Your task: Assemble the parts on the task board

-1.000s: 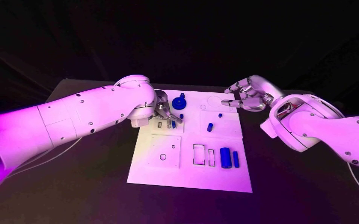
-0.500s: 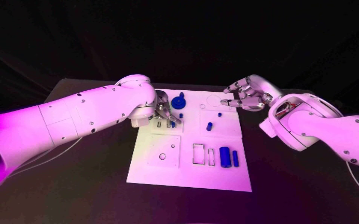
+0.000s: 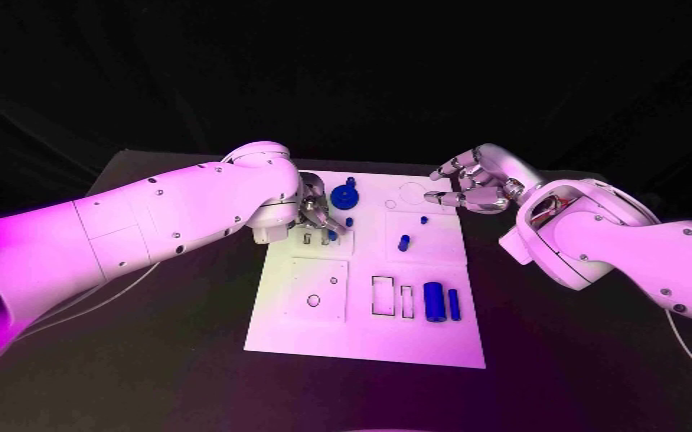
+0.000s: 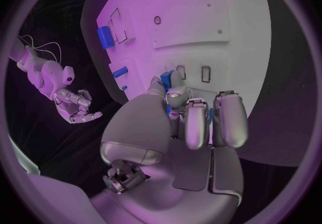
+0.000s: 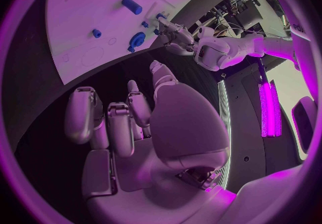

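The black table (image 3: 173, 352) takes up the lower half of the head view, with the white task board (image 3: 368, 322) lying at its centre. The board carries outlined recesses: a square panel at its lower left and narrow rectangular slots at its lower middle, these without parts in them. No writing can be read on the board.

The left hand (image 3: 313, 214) sits over the board's upper left part, its fingers (image 4: 196, 122) drawn together and pointing down at the board; in the left wrist view a small blue part (image 4: 169, 110) shows between the thumb and those fingers, so it looks pinched there, though the contact itself is partly hidden. Two small slots lie just beyond the fingertips.

The right hand (image 3: 473, 184) hovers at the board's upper right edge, fingers loosely curled and apart, with nothing in them.

A round blue part (image 3: 345, 196) stands at the board's upper middle, just beside the left hand. Two long blue parts (image 3: 434, 303) lie side by side at the lower right. A short blue part (image 3: 404, 244) lies mid-board, with a tiny blue peg (image 3: 424, 220) above it.
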Controlling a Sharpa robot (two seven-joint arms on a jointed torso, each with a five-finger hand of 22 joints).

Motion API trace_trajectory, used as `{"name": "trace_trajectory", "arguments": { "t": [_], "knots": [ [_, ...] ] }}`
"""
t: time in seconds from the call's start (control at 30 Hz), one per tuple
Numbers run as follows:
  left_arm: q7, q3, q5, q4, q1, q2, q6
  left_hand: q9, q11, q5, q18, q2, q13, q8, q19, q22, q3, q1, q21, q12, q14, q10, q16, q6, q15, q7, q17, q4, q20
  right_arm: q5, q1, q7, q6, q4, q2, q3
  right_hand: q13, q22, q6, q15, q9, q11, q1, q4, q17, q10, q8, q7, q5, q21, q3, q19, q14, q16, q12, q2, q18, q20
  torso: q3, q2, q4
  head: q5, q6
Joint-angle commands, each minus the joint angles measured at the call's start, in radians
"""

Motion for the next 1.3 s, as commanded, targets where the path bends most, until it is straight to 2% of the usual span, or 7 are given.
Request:
{"name": "trace_trajectory", "arguments": {
  "t": [0.03,0.2,0.5,0.57,0.63,0.9,1.3],
  "knots": [
    [-0.001,-0.001,0.017,0.0,0.0,0.0,0.002,0.003,-0.004,0.003,-0.019,0.008,-0.003,-0.002,0.003,0.002,0.033,0.031,0.005,-0.009,0.056,-0.006,-0.005,-0.01,-0.006,0.0,0.102,-0.01,-0.007,-0.003,-0.001,-0.002,0.02,-0.001,0.001,0.0,0.0,-0.001,0.008,-0.007,0.0,-0.004,0.004,0.002,0.165,0.002,0.004,0.0,0.01,-0.004,-0.006,-0.001,0.079,-0.004,0.004,0.011,0.018,-0.005,-0.0003,0.0,0.0003,0.0,-0.001],
    [-0.001,-0.001,0.023,0.003,0.0,-0.004,-0.011,0.004,-0.007,0.004,-0.019,-0.002,-0.011,-0.012,0.002,0.005,0.126,0.08,0.006,-0.024,0.056,-0.013,-0.006,-0.02,-0.009,-0.002,0.103,-0.031,-0.011,-0.003,-0.001,-0.003,0.022,-0.001,0.001,0.0,-0.002,-0.001,0.007,-0.008,-0.002,-0.004,0.008,0.002,0.165,0.001,0.006,0.0,0.034,-0.007,-0.008,0.0,0.08,-0.004,0.003,0.012,0.018,-0.006,0.0001,-0.001,0.0006,0.001,-0.002],
    [0.003,0.0,0.046,0.027,0.0,-0.039,-0.061,0.02,-0.005,0.003,-0.019,-0.122,-0.022,-0.014,0.0,0.008,0.386,0.031,0.006,-0.044,0.058,-0.006,-0.008,-0.015,-0.007,0.001,0.108,-0.019,-0.01,-0.003,-0.001,-0.004,0.023,-0.004,0.001,0.0,-0.003,-0.001,0.007,-0.008,-0.002,-0.004,0.009,0.002,0.165,0.001,0.007,0.0,0.039,-0.007,-0.008,0.0,0.08,-0.005,0.003,0.012,0.018,-0.006,-0.0001,-0.001,0.0019,0.004,0.0],
    [0.004,0.0,0.054,0.036,0.0,-0.052,-0.074,0.029,-0.005,0.001,-0.018,-0.164,-0.022,-0.01,-0.001,0.009,0.475,-0.003,0.006,-0.046,0.058,-0.002,-0.009,-0.015,-0.007,0.006,0.109,-0.024,-0.01,-0.002,-0.001,-0.004,0.023,-0.005,0.001,0.0,-0.003,-0.002,0.007,-0.008,-0.002,-0.004,0.009,0.003,0.164,0.001,0.007,0.0,0.042,-0.008,-0.008,0.0,0.079,-0.005,0.003,0.012,0.019,-0.007,0.0002,-0.002,0.0034,0.004,0.0],
    [0.004,0.0,0.059,0.047,0.0,-0.067,-0.086,0.036,-0.006,0.003,-0.019,-0.18,-0.022,-0.007,-0.001,0.01,0.526,-0.022,0.006,-0.047,0.058,0.0,-0.01,-0.014,-0.006,0.002,0.11,-0.034,-0.009,-0.002,-0.001,-0.004,0.024,-0.005,0.001,0.0,-0.003,-0.002,0.007,-0.008,-0.002,-0.004,0.009,0.003,0.164,0.001,0.007,0.0,0.042,-0.008,-0.008,0.0,0.079,-0.005,0.003,0.012,0.019,-0.007,0.0005,-0.001,0.0031,0.009,0.002],
    [0.006,0.002,0.063,0.092,0.0,-0.121,-0.112,0.048,-0.005,0.002,-0.019,-0.211,-0.026,-0.001,-0.001,0.011,0.608,-0.063,0.005,-0.053,0.059,0.002,-0.011,-0.015,-0.006,0.0,0.111,-0.06,-0.008,0.0,-0.002,-0.004,0.025,-0.009,0.003,-0.001,-0.003,-0.001,0.007,-0.008,-0.002,-0.004,0.009,0.003,0.165,0.001,0.007,0.0,0.045,-0.008,-0.008,0.0,0.08,-0.004,0.003,0.012,0.018,-0.007,-0.0003,0.0,0.0034,0.016,0.0],
    [0.003,0.003,0.058,0.12,-0.001,-0.163,-0.088,0.057,-0.005,0.001,-0.019,-0.225,-0.026,0.002,-0.001,0.012,0.657,-0.091,0.005,-0.055,0.059,0.005,-0.011,-0.015,-0.007,0.0,0.112,-0.083,-0.007,0.0,-0.003,-0.004,0.027,-0.011,0.003,-0.001,-0.003,-0.002,0.007,-0.008,-0.002,-0.004,0.009,0.003,0.165,0.001,0.007,0.0,0.046,-0.008,-0.009,0.0,0.08,-0.005,0.003,0.012,0.019,-0.007,-0.001,0.001,0.0005,0.021,-0.004]
  ]
}}
